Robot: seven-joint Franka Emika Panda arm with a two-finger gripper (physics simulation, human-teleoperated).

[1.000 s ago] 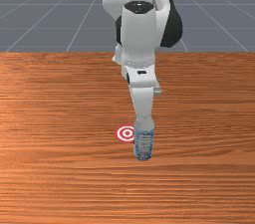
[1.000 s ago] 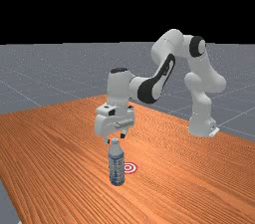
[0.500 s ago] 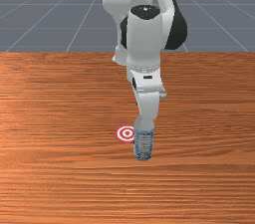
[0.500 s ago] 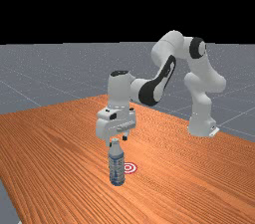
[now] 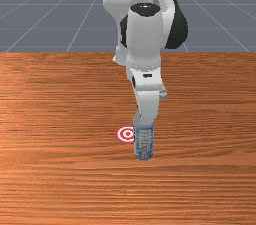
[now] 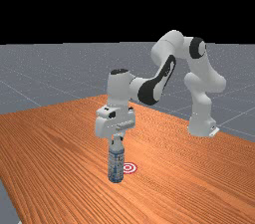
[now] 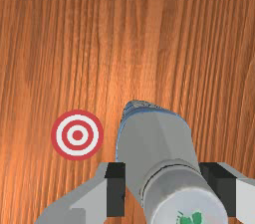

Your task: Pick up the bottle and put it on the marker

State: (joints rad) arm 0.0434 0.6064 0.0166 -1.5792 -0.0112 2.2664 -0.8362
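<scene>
My gripper (image 6: 117,141) has the bottle (image 6: 116,164) pinched nr its top, approx. upright; the red-&-wht marker (image 7: 77,135) is on the table (image 6: 60,138), close by.

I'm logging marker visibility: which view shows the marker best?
The wrist view: the marker appears whole, its rings uncovered. In the front view, the bottle overlaps one edge; the far view shows it flatter, partly behind the bottle.

We see a streaked, orange-brown wooden table (image 5: 50,184) with a soft sheen of light (image 6: 144,143). Past its far edge, we find grey floor (image 5: 30,29) crossed by pale lines (image 5: 50,4), then blackness (image 6: 99,4) above.
</scene>
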